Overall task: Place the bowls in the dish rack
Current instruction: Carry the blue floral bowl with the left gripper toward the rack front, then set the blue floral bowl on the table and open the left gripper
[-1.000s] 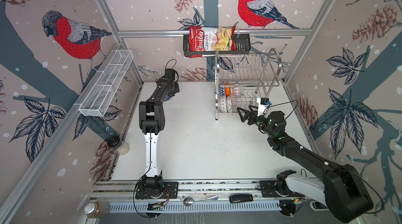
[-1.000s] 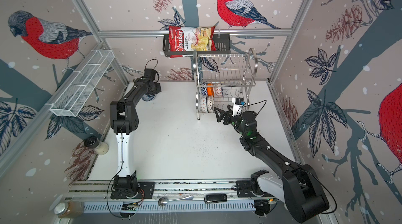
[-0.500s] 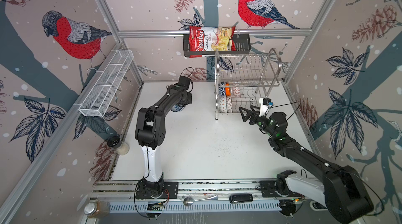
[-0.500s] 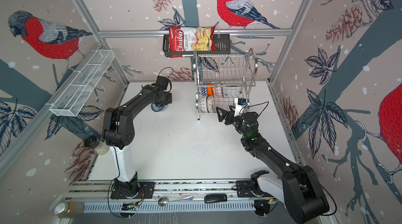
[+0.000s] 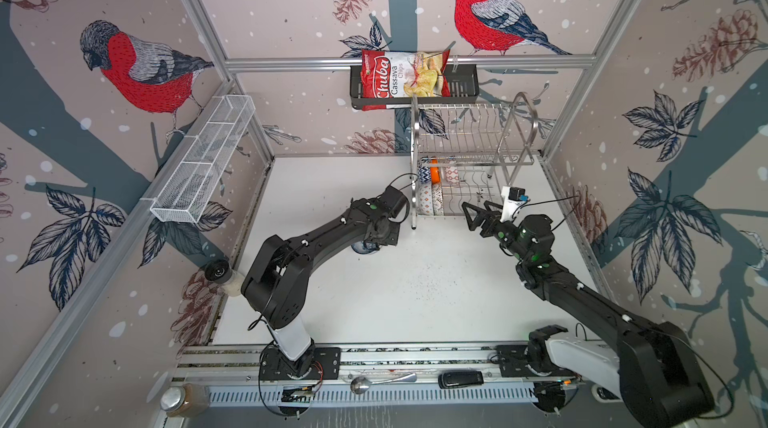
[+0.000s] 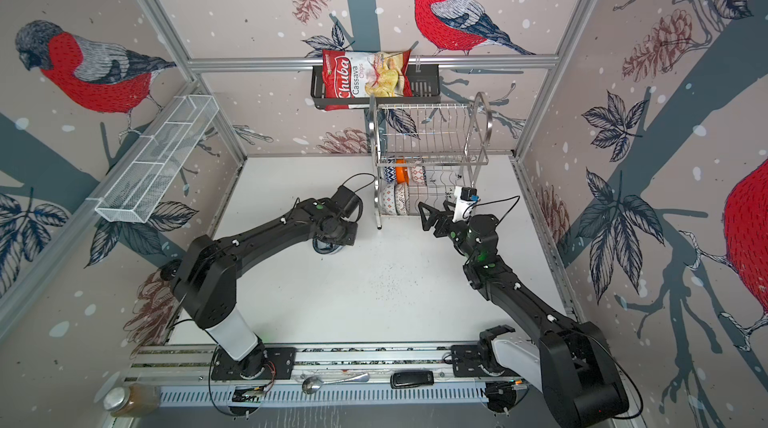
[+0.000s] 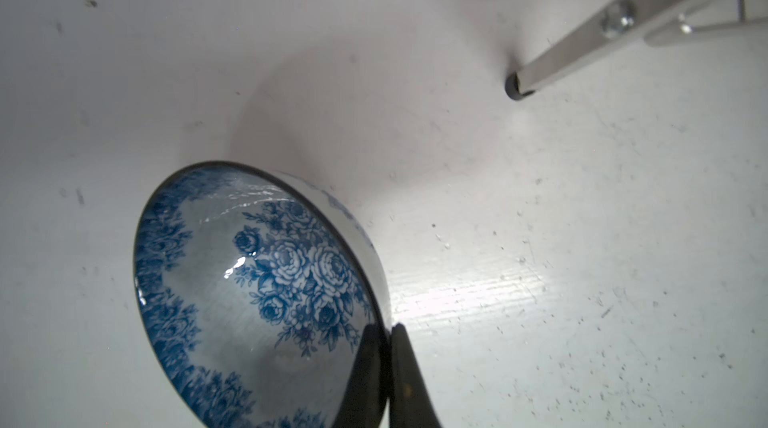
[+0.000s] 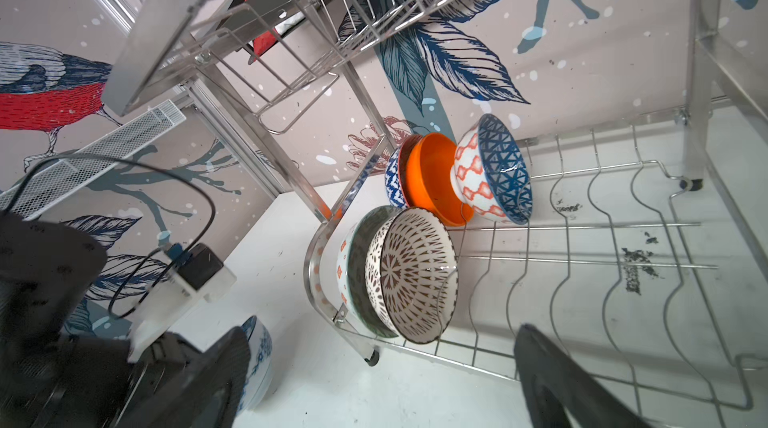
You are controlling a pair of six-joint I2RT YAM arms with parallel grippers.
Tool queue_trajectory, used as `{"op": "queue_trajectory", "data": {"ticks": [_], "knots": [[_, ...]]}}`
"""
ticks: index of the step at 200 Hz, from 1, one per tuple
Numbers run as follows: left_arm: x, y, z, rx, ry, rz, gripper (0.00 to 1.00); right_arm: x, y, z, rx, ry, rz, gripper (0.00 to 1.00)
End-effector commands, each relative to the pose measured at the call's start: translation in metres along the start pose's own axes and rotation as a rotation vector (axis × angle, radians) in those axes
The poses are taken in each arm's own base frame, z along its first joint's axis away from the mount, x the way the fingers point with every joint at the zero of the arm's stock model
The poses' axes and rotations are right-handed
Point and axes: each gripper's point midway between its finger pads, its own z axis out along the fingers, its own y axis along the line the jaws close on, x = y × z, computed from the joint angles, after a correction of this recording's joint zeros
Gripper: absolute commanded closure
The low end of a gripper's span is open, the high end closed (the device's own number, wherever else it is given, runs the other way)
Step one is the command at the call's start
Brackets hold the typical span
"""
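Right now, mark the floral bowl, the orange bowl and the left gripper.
floral bowl (image 7: 266, 280): left wrist view, inner flower print.
orange bowl (image 8: 428, 172): right wrist view, inner wall.
left gripper (image 7: 386, 329): left wrist view, between fingertips.

Both top views sit high over the front rail (image 5: 374, 357), tilted down toward the back wall (image 5: 316, 114). They are wide, far, with near-identical framing: whole bench (image 5: 415, 288), left arm (image 5: 320, 239), right arm (image 6: 519, 297), dish rack (image 5: 412, 143). Left wrist cam looks along the left claw (image 7: 388, 336) down at the bench, very close, showing the blue-flowered bowl (image 7: 257, 293) large and one rack foot (image 7: 517, 87) at the edge. Right wrist cam sits low beside the rack, facing into its lower shelf (image 8: 582, 225) and the back wall. It also catches that same bowl and foot.
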Motion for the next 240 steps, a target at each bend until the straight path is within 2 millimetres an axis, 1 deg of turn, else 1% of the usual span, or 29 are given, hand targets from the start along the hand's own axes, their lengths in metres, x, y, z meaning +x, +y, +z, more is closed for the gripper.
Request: {"op": "queue_trajectory", "data": {"ticks": [1,21,42,68,81,99,128,139,155,161,177,217,240], "knots": [[0.006,-0.019,-0.011,-0.012,-0.037,0.008,1.0,-0.002,-0.011,-0.003,0.033,-0.008,0.02,0.0],[0.015,-0.05,-0.019,0.0,-0.041,0.077,1.0,-0.003,-0.021,-0.005,0.063,-0.008,0.034,0.0],[0.015,-0.076,-0.02,-0.003,-0.04,0.131,1.0,-0.004,-0.034,-0.008,0.1,-0.011,0.056,0.0],[0.02,-0.107,-0.014,0.01,-0.031,0.182,1.0,-0.009,-0.048,-0.017,0.133,-0.034,0.079,0.0],[0.025,-0.122,-0.008,0.035,-0.022,0.198,1.0,-0.012,-0.055,-0.023,0.157,-0.05,0.093,0.0],[0.028,-0.135,-0.001,0.027,-0.014,0.221,1.0,-0.015,-0.069,-0.03,0.198,-0.064,0.126,0.0],[0.033,-0.147,0.008,0.046,0.008,0.231,1.0,-0.013,-0.089,-0.038,0.239,-0.072,0.18,0.0],[0.031,-0.15,0.01,0.052,0.006,0.235,1.0,-0.011,-0.092,-0.038,0.23,-0.067,0.197,0.0],[0.025,-0.149,0.012,0.022,-0.007,0.241,0.98,-0.009,-0.095,-0.038,0.232,-0.063,0.213,0.0],[0.024,-0.149,0.012,0.016,-0.009,0.245,0.96,-0.008,-0.096,-0.038,0.234,-0.063,0.214,0.0],[0.02,-0.154,0.014,0.021,-0.016,0.253,0.85,-0.009,-0.097,-0.039,0.238,-0.064,0.214,0.0],[0.014,-0.161,0.017,0.023,-0.026,0.269,0.8,-0.007,-0.099,-0.04,0.246,-0.061,0.218,0.0],[0.006,-0.159,0.013,-0.001,-0.047,0.278,0.69,-0.006,-0.099,-0.038,0.242,-0.055,0.221,0.0]]}}
